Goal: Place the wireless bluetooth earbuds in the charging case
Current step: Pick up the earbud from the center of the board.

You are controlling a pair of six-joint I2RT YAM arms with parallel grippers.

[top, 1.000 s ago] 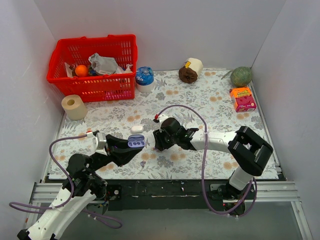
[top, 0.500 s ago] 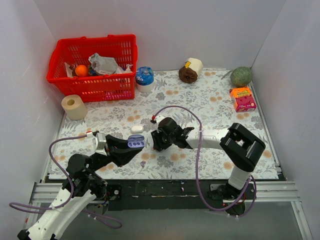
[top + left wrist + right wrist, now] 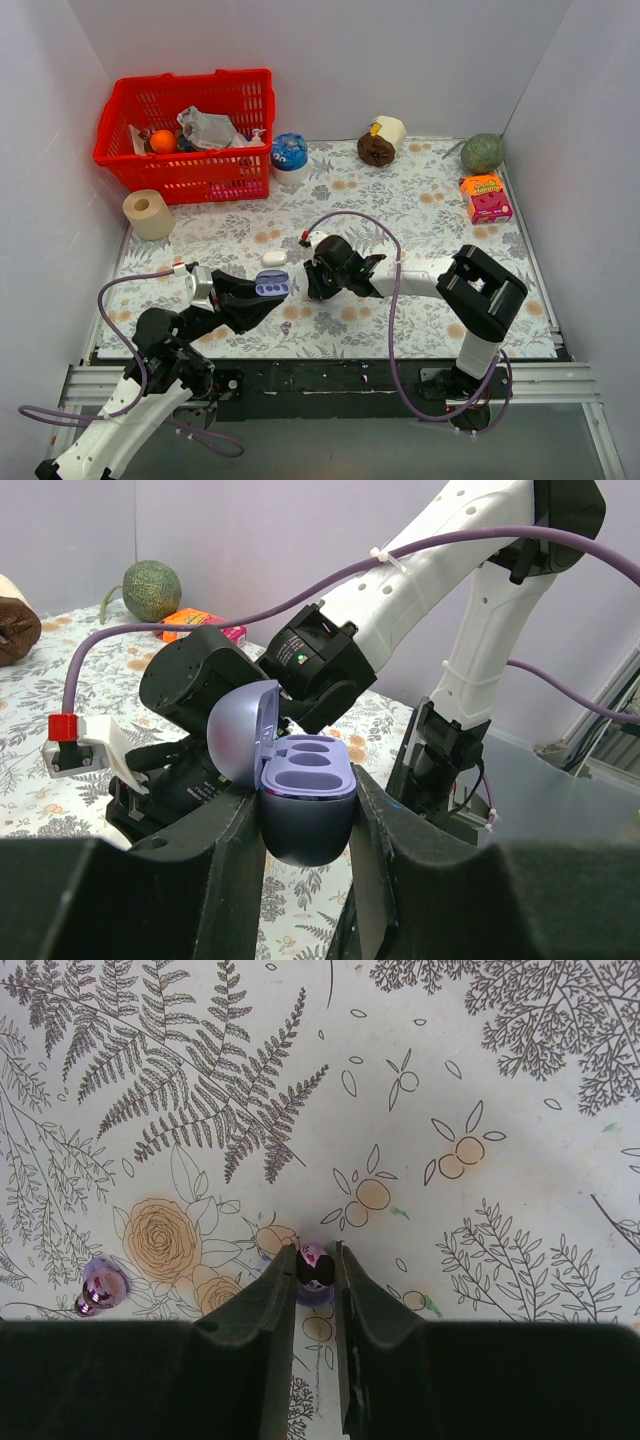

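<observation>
Earbud pinched; the case waits just to its left.
The right tool (image 3: 314, 1254) is clamped on a tiny glossy purple earbud (image 3: 316, 1268) down on the flower-printed table (image 3: 480, 1080). The left tool (image 3: 303, 805) grips the open lavender plastic charging case (image 3: 305, 768) close by, raised, wells up. A second purple earbud (image 3: 100, 1286) lies loose nearby.

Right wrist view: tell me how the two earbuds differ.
The centre earbud is pinched between the fingers of the right hand; the left earbud lies free on the cloth. The centre earbud looks dark with a pink glint; the left earbud looks pale glossy purple. Both are tiny and rounded.
</observation>
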